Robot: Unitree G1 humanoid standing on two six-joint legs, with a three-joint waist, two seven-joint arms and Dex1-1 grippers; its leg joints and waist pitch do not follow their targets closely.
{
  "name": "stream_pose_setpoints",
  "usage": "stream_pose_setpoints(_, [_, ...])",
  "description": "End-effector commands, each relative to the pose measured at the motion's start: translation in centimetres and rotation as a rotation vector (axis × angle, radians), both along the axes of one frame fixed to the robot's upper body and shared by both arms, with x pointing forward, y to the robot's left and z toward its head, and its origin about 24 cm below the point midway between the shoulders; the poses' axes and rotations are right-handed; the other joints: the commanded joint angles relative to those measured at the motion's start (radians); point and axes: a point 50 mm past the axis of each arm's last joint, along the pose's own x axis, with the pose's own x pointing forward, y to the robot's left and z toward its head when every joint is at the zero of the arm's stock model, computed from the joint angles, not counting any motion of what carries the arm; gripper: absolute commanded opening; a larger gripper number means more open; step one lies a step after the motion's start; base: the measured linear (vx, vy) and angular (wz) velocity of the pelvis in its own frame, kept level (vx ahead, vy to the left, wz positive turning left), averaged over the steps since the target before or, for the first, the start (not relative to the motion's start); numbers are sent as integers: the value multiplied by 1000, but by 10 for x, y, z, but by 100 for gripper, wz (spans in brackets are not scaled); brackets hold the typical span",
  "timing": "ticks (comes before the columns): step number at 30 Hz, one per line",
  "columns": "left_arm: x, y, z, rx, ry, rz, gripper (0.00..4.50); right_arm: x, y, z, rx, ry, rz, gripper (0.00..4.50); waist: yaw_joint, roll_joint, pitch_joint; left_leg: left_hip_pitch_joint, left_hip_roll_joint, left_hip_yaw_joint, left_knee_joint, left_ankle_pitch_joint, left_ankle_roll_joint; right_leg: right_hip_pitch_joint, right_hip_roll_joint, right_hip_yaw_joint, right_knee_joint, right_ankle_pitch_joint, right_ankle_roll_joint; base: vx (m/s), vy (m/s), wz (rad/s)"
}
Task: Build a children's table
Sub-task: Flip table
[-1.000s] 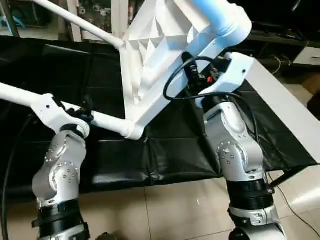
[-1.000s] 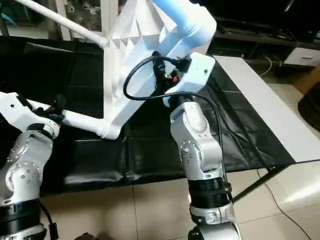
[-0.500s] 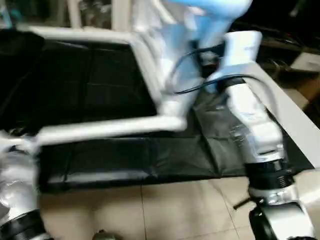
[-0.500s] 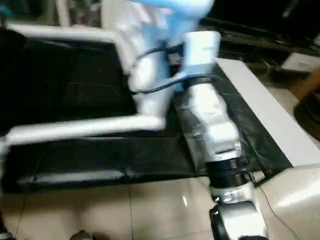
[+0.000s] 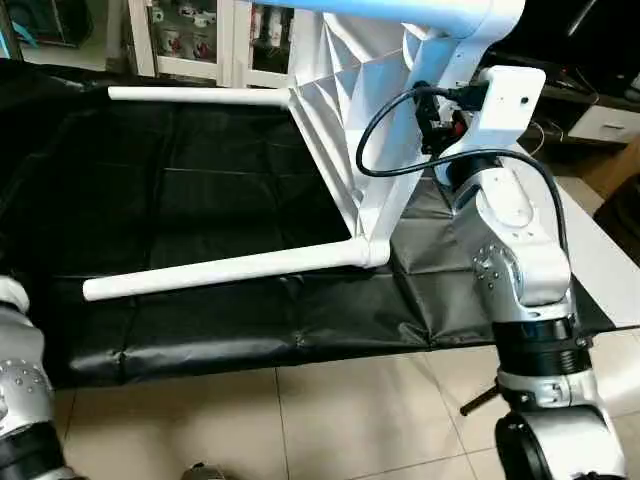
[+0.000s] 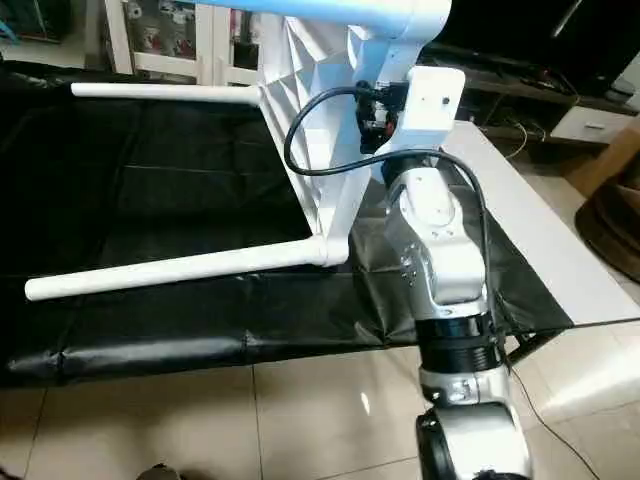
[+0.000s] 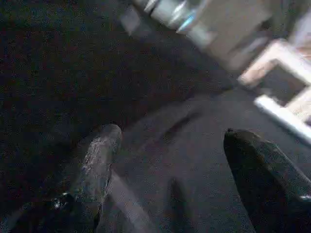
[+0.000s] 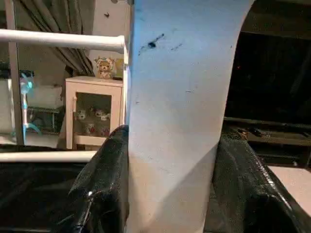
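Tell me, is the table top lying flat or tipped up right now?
Tipped up. The table top stands on edge, ribbed underside showing, legs pointing sideways over the black sheet.

The tabletop (image 5: 345, 120) stands on edge, its two legs (image 5: 225, 270) barring the black mat (image 5: 180, 190) between them

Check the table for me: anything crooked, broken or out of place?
The table top stands on edge, not flat, with two legs sticking out sideways over the black sheet. The right gripper clamps the table top's edge. Nothing looks broken.
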Motion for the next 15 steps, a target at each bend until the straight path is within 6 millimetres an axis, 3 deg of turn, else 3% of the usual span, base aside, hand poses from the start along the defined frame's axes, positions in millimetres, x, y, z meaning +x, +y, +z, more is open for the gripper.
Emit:
stream_pose_setpoints(1, [20,-41,19,193,-18,-273,386,-3,4,1,25,10,24,191,-6,46,-65,38,3,6,-78,-190,-105,29,-19,16,-43,-81,-55,0,0,0])
stream_pose_setpoints(3, [24,-55,25,271,-17,-363,386,-3,9,-2,26,25,63,191,-5,47,-64,40,3,7,-78,-202,-108,27,-18,15,-43,-92,-58,0,0,0])
stream_pose_setpoints(5, [29,-80,33,379,-22,-522,403,-3,15,-5,16,32,117,259,-9,49,-61,35,3,5,-82,-235,-116,29,-19,17,-41,-120,-59,0,0,0])
stream_pose_setpoints(6, [33,-102,42,452,-23,-640,413,-2,16,-4,29,12,117,259,-10,58,-60,36,4,3,-86,-269,-127,28,-21,17,-43,-147,-60,0,0,0])
stream_pose_setpoints(7, [35,-117,47,515,-20,-708,420,-1,16,-3,39,2,118,272,-14,57,-62,35,4,1,-85,-284,-129,29,-24,17,-42,-156,-62,0,0,0])
stream_pose_setpoints(9, [37,-131,51,593,-23,-773,423,0,15,-4,43,-6,112,287,-14,62,-61,37,3,3,-83,-297,-125,24,-23,18,-45,-163,-70,0,0,0])
stream_pose_setpoints(11, [37,-137,54,614,-39,-806,449,1,14,-4,43,-10,108,308,-14,58,-62,34,1,5,-80,-290,-122,27,-23,21,-43,-158,-77,0,0,0])
stream_pose_setpoints(12, [35,-151,60,673,-65,-896,449,2,11,-6,39,-20,105,308,-14,65,-61,33,0,5,-81,-284,-123,27,-23,22,-41,-151,-81,0,0,0])
stream_pose_setpoints(13, [33,-159,63,716,-71,-966,450,2,9,-8,33,-28,105,317,-13,59,-61,31,0,6,-79,-284,-116,28,-24,23,-43,-174,-82,0,0,0])
stream_pose_setpoints(15, [26,-167,63,795,-42,-1084,450,-3,4,-12,21,-32,99,347,-13,66,-59,34,1,7,-80,-283,-114,24,-22,23,-42,-179,-87,0,0,0])
